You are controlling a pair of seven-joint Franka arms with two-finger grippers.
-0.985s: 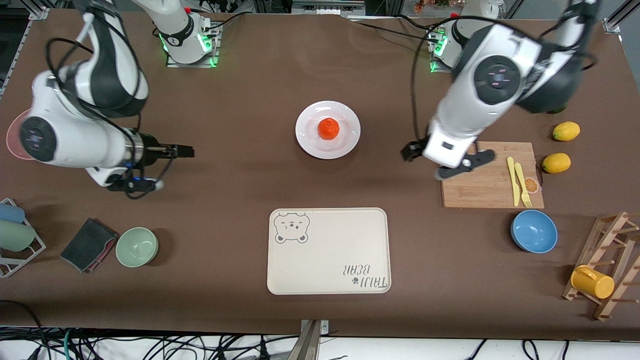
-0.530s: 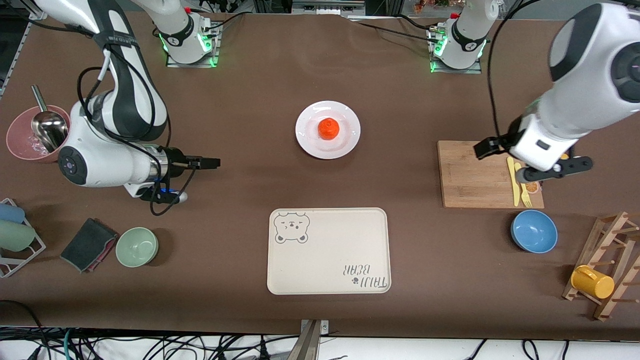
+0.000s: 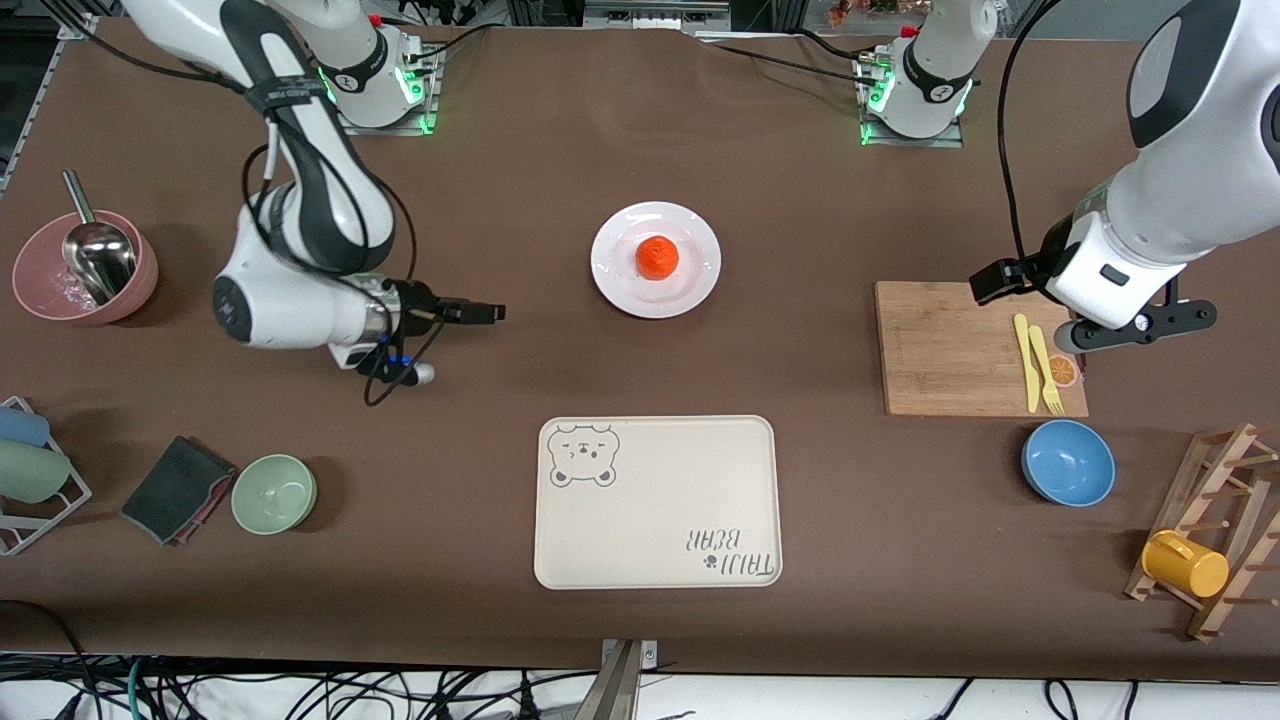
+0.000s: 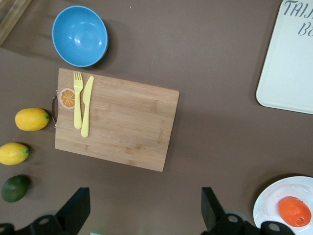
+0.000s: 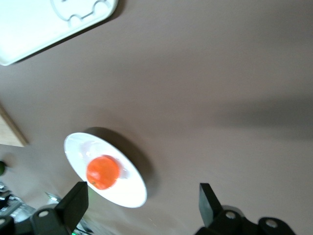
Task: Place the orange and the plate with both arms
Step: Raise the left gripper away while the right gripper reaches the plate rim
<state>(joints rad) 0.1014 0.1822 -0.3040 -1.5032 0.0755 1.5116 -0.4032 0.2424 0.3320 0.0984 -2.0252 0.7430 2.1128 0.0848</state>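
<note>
2 arms, nothing held. Front: orange (image 3: 657, 257) on plate (image 3: 655, 260), mid-table; right gripper (image 3: 483, 312) beside plate, left gripper (image 3: 988, 283) over board (image 3: 980, 348). Wrists: both jaws apart. Step: approach; next, right gripper must reach plate rim.

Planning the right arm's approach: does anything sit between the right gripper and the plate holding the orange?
Nothing visible does. Only bare tabletop lies between the right gripper and the plate, which carries the orange.
</note>
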